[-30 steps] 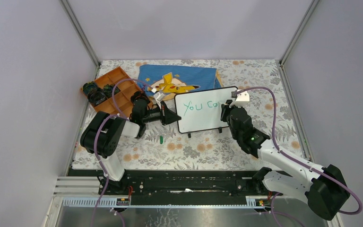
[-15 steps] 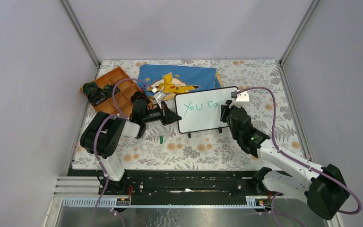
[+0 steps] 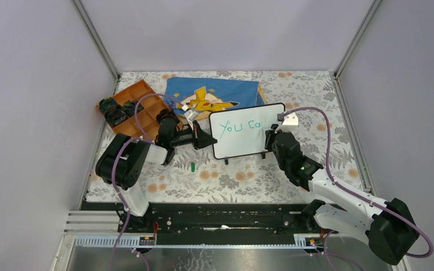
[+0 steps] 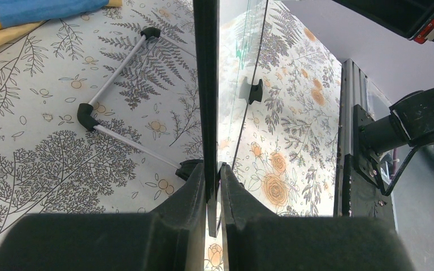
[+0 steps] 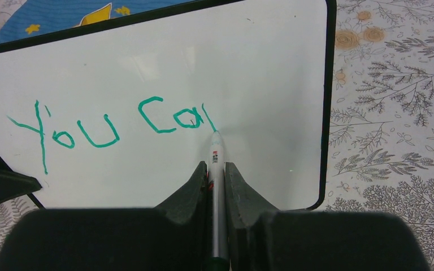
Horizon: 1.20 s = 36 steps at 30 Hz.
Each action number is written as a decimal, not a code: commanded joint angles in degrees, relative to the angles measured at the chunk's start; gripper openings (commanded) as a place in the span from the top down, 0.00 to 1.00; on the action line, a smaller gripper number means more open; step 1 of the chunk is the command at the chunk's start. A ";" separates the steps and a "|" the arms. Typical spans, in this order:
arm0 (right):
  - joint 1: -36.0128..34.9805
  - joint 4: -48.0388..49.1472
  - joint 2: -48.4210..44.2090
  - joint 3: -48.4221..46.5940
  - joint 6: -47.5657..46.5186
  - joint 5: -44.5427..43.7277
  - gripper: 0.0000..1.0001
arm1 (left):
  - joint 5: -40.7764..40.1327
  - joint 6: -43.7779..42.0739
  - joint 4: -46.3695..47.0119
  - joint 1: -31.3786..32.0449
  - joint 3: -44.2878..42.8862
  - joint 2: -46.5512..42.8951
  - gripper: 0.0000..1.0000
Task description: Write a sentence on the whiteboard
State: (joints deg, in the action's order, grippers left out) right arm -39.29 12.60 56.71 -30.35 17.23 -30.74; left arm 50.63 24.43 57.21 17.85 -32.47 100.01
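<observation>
The whiteboard (image 3: 243,131) stands tilted on its small black feet near the table's middle; it fills the right wrist view (image 5: 260,68). Green marker words "You Ca" (image 5: 113,121) run along its upper line. My left gripper (image 3: 206,139) is shut on the board's left edge, seen edge-on in the left wrist view (image 4: 206,113). My right gripper (image 3: 270,137) is shut on a grey marker (image 5: 217,186), whose tip touches the board just after the "a".
A blue Pikachu cloth (image 3: 212,93) lies behind the board. An orange compartment tray (image 3: 138,107) with dark items sits at the back left. A small green cap (image 3: 192,166) lies on the floral table cover in front of the left gripper.
The right gripper has moved a little down and right with the marker, and a new downstroke has been drawn after the "a". The left arm has held still.
</observation>
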 commanded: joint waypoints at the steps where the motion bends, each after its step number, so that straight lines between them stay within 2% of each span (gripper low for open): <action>1: 0.43 1.79 0.05 -2.48 -0.06 0.18 1.00 | -1.08 -3.42 -6.03 1.20 0.56 0.72 1.00; 15: 0.90 2.89 2.68 -6.33 -2.37 -0.73 1.00 | -1.08 -3.60 -6.19 1.22 0.61 0.59 1.00; 36: 2.55 1.54 1.42 -5.42 -1.70 -2.84 1.00 | -1.14 -3.77 -6.76 1.30 0.52 0.37 1.00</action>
State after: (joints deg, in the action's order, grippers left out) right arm -37.60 13.13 59.13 -34.46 15.49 -30.96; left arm 50.54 24.18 56.93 17.98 -32.47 99.88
